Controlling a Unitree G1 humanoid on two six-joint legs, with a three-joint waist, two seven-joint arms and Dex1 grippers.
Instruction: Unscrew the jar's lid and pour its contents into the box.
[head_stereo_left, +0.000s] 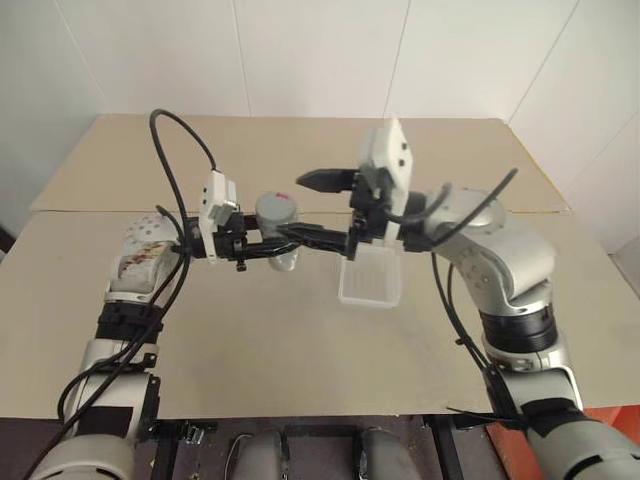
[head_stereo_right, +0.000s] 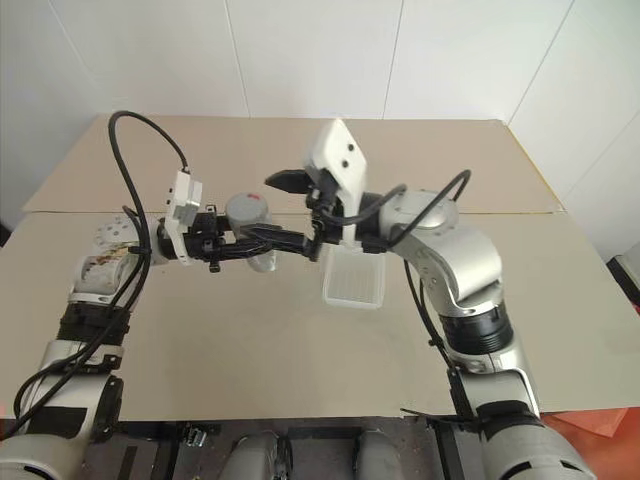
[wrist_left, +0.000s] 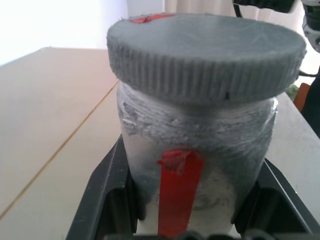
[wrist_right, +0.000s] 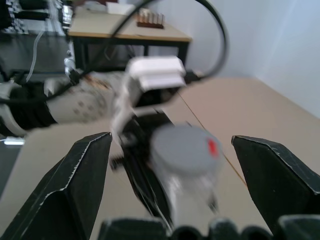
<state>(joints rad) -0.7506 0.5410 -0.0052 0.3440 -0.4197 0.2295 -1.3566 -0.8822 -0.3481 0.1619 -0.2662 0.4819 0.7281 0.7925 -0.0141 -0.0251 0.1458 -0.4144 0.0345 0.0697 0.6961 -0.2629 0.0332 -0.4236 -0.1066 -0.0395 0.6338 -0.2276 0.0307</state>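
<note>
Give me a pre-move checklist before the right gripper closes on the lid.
1. Left gripper shut on the jar: ok.
2. Jar upright: ok.
3. Lid still seated on the jar: ok.
4. Right gripper open, jaws wider than the lid: ok.
5. Right fingers level with the lid's ribbed rim: cannot tell.
6. Box on the table, ready to receive the contents: ok.
</note>
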